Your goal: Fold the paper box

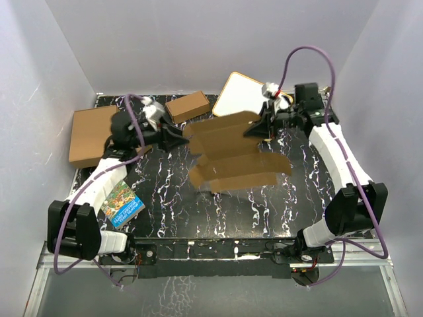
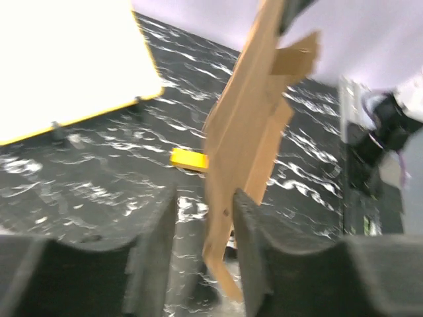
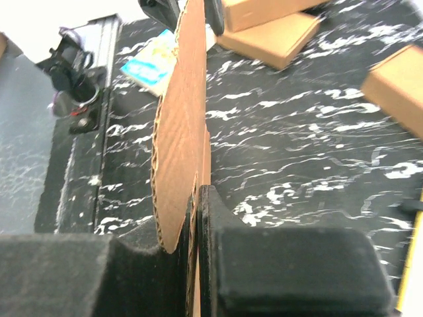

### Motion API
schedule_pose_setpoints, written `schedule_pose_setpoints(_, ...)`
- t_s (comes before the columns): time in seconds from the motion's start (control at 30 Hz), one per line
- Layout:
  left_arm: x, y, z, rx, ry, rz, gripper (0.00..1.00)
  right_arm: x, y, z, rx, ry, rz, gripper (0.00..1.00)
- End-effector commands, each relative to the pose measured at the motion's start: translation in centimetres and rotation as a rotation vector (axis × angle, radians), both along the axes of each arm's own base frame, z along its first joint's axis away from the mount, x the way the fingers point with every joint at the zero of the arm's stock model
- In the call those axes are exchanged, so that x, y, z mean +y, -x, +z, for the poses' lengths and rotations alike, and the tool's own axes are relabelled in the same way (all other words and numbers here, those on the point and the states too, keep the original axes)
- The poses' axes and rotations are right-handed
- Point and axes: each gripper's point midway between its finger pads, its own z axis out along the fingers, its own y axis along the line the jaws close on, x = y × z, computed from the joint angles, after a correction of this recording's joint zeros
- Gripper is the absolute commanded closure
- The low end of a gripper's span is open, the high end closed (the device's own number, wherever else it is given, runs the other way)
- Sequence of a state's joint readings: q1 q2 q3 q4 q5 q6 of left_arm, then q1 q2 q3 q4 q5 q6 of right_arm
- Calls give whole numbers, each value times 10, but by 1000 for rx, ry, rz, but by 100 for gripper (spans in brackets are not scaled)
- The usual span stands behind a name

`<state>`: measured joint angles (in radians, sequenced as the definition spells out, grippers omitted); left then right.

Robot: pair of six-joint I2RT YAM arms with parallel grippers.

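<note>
The paper box [image 1: 238,155] is an unfolded brown cardboard sheet, held tilted above the middle of the table. My right gripper [image 1: 254,129] is shut on its far right edge; in the right wrist view the sheet [image 3: 182,132] stands on edge, pinched between the pads of the gripper [image 3: 197,218]. My left gripper [image 1: 184,135] is at the sheet's left edge. In the left wrist view its jaws [image 2: 205,218] stand apart, open. The cardboard [image 2: 248,125] leans against the right finger [image 2: 254,244], with a gap to the left finger.
A small folded brown box [image 1: 188,107] lies at the back. A bigger brown carton [image 1: 96,135] sits at the left and a white board [image 1: 239,94] at the back right. A colourful booklet [image 1: 123,204] lies near the left arm. Purple cables arc over both arms.
</note>
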<state>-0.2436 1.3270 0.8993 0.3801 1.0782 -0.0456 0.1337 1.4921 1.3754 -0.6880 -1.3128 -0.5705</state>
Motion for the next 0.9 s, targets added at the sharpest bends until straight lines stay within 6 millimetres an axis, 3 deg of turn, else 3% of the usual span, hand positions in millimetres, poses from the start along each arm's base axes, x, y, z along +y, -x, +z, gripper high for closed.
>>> schedule_pose_setpoints(0.0,64,-28,59,-85,180,235,54,-23,-14,78,-121,-71,-50,92)
schedule_pose_setpoints(0.07,77,-33,70,-133,246,276,46,-28,-16,99,-139,-82,-67,92)
schedule_pose_setpoints(0.23,68,-40,61,-125,326,144,44,-29,-14,140,-154,-108,-74,92)
schedule_pose_setpoints(0.33,65,-44,68,-187,391,78,45,-28,-11,156,-144,-127,-67,92)
schedule_pose_setpoints(0.43,46,-54,66,-166,387,4,46,-27,-8,163,-130,-143,-49,92)
schedule_pose_setpoints(0.6,8,-44,65,-218,363,-117,45,-28,-10,166,-131,-145,-60,92)
schedule_pose_setpoints(0.87,-8,-28,73,-252,344,-197,44,-32,-12,165,-134,-144,-69,92)
